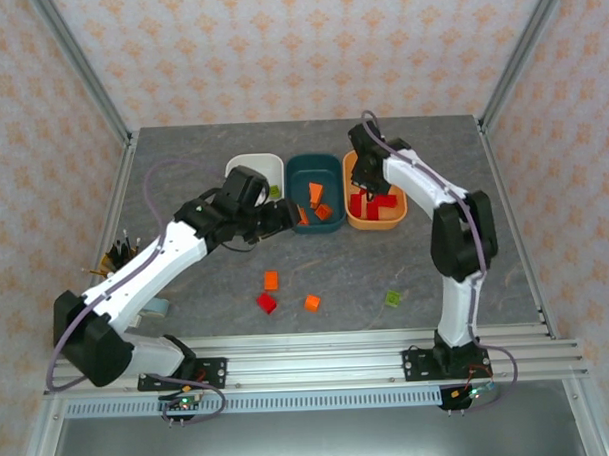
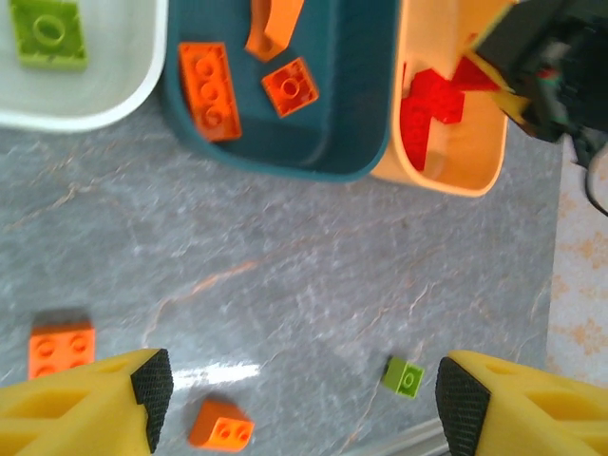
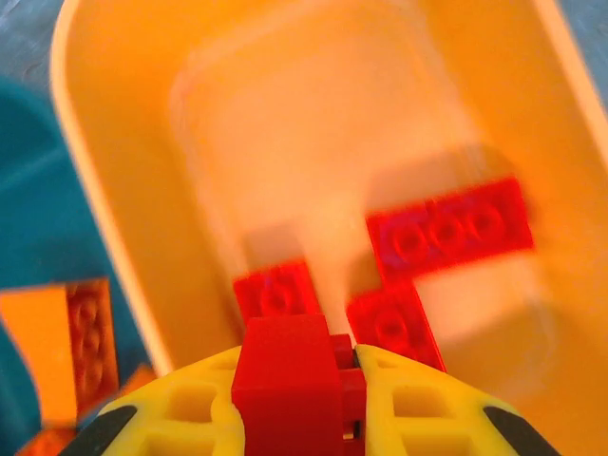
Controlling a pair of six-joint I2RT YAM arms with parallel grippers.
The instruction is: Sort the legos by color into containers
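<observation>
Tubs are lined up on the far half of the grey table: a white tub on the left, a dark teal tub in the middle and an orange tub on the right. The right gripper is held over the orange tub, its fingers clamped on a red brick; more red bricks are seen on the tub's floor below. The left gripper is poised above the table just in front of the teal tub, its jaws spread wide with nothing between them. One lime green brick lies in the white tub, and orange bricks in the teal one. Left loose on the table are two orange pieces, a red piece and a lime green piece.
</observation>
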